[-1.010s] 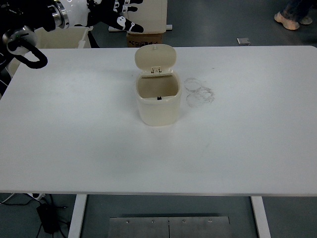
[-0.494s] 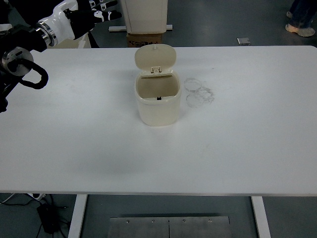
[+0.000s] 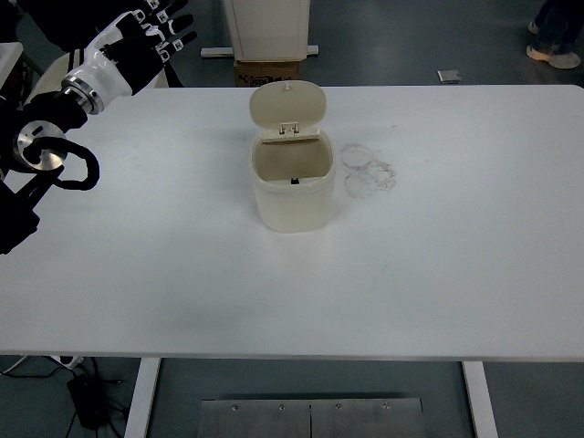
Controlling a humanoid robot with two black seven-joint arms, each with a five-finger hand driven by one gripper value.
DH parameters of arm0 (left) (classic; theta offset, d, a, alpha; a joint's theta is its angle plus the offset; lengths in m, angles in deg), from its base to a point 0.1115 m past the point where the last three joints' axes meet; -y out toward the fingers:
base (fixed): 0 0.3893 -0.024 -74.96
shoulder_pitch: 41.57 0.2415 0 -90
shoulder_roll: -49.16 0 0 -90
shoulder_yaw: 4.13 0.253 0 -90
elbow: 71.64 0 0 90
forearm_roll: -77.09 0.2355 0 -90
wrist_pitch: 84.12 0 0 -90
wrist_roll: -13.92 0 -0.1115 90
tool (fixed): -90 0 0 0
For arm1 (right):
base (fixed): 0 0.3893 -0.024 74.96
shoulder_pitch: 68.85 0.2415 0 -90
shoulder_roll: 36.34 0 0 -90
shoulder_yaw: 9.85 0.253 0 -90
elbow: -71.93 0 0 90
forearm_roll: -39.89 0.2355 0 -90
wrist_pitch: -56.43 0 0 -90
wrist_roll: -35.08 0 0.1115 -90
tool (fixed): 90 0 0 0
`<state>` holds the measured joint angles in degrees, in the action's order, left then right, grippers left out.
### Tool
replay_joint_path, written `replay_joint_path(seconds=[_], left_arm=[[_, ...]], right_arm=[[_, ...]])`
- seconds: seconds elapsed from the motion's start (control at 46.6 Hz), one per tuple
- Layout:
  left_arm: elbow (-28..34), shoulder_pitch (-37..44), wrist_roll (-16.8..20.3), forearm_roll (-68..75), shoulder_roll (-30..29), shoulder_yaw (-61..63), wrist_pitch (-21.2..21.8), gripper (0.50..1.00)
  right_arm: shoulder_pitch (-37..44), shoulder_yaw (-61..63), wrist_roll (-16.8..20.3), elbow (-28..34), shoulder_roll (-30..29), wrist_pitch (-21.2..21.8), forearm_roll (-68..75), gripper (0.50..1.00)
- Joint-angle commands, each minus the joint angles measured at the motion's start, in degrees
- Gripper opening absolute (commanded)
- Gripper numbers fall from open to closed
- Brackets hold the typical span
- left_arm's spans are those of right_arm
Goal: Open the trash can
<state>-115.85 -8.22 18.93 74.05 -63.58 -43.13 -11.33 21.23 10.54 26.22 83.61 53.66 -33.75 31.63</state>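
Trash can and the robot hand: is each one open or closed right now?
trash can: upright on the white table, open, looks empty inside.
lid: flipped up and back on its hinge.
left hand: raised over the table's far left corner, fingers spread, holding nothing, well away from the can.

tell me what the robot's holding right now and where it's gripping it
Nothing. The left hand is open and empty at the table's far left corner, apart from the trash can, whose lid is up.
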Motion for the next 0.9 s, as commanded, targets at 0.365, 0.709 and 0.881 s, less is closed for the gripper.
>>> replay_joint_path(seconds=[0.365,0.709,0.881], left_arm=[[11.8,4.5,0.1,-3.0,7.8,-4.9,-0.6,1.000],[20.2,5.3,1.4,-4.3,12.8,-6.3,-2.7,1.000],[21.1,5.5,1.6,-5.0,13.7,-6.4,-2.6,1.000]], right_arm=[[0.0,0.0,0.1,0.0,0.0,0.0,-0.1,0.993],[0.1,0.0,0.1,0.0,0.0,0.0,-0.2,0.993],[0.0,0.0,0.1,0.0,0.0,0.0,-0.2,0.993]])
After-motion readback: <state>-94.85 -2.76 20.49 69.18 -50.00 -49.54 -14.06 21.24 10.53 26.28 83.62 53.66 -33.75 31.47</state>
